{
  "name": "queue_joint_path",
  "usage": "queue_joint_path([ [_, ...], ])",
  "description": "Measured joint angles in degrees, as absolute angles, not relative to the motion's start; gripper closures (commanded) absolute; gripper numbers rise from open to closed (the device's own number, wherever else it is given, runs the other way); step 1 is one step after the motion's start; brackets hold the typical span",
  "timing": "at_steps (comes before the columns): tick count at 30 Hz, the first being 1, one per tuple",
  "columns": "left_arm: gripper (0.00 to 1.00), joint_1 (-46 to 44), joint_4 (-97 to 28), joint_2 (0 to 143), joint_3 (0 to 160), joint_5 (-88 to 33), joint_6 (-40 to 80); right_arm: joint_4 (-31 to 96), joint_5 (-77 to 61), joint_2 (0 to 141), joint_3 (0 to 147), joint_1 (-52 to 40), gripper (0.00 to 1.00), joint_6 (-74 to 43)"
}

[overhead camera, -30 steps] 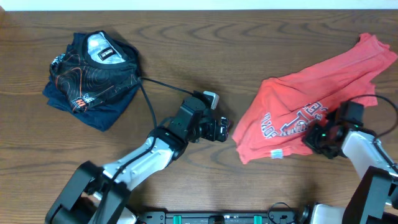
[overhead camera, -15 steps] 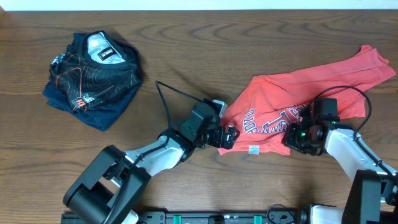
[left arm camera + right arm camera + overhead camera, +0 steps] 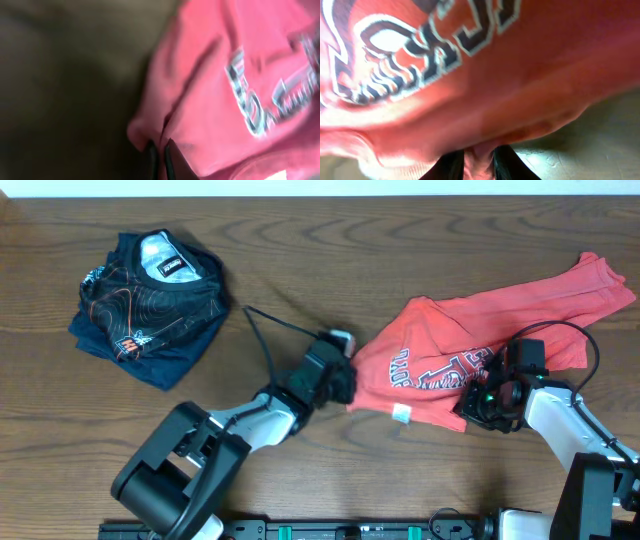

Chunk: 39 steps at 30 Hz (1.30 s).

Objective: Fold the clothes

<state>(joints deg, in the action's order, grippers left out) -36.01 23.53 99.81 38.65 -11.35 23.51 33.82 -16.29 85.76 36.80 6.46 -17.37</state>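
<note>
Wooden table (image 3: 300, 240): left gripper (image 3: 345, 385) newly clamps the T-shirt (image 3: 450, 340) at nine o'clock, right gripper (image 3: 480, 405) part open around the cloth at five o'clock; spreading can likely begin once it shuts.

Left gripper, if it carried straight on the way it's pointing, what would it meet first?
The coral-red T-shirt. The left gripper is shut on its edge, so going on would push into more of that fabric, likely toward the chest lettering; depth is unclear.

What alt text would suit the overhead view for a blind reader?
A crumpled coral-red T-shirt lies on a wooden table, its edge pinched by the left claw, the right claw part open at it. A dark navy garment sits far left.
</note>
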Motion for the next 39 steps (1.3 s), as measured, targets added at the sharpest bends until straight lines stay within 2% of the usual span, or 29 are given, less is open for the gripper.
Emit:
queue_joint_path([
  [8,0.94,-22.63,24.38,98.61,47.72,-8.60,23.09,34.39,-16.34,85.76,36.91,6.46,0.76,-17.34],
  [9,0.86,-21.30,24.38,98.41,48.88,-8.51,23.07,34.44,-16.34,85.76,36.93,6.46,0.75,-17.34],
  [11,0.41,-19.18,24.27,98.06,50.35,-8.21,22.48,34.50,-16.49,85.76,36.95,6.46,0.74,-17.34],
  [14,0.00,-17.17,21.21,97.49,50.89,-7.75,22.63,34.44,-16.56,85.73,36.95,6.46,0.73,-17.37],
  [20,0.02,-17.41,7.09,97.43,50.89,-15.03,23.07,35.20,-13.37,85.76,38.09,6.59,0.72,-17.37],
  [25,0.02,-22.46,-1.65,97.43,50.87,-22.57,24.03,34.65,-3.79,85.86,42.02,9.02,0.69,-17.74],
  [33,0.02,-33.34,-2.55,97.43,50.87,-22.61,24.18,26.65,3.51,85.95,44.40,12.78,0.64,-17.23],
  [39,0.02,-35.81,-2.33,97.45,50.87,-18.74,24.21,25.15,3.57,88.73,44.40,12.82,0.58,-15.77],
])
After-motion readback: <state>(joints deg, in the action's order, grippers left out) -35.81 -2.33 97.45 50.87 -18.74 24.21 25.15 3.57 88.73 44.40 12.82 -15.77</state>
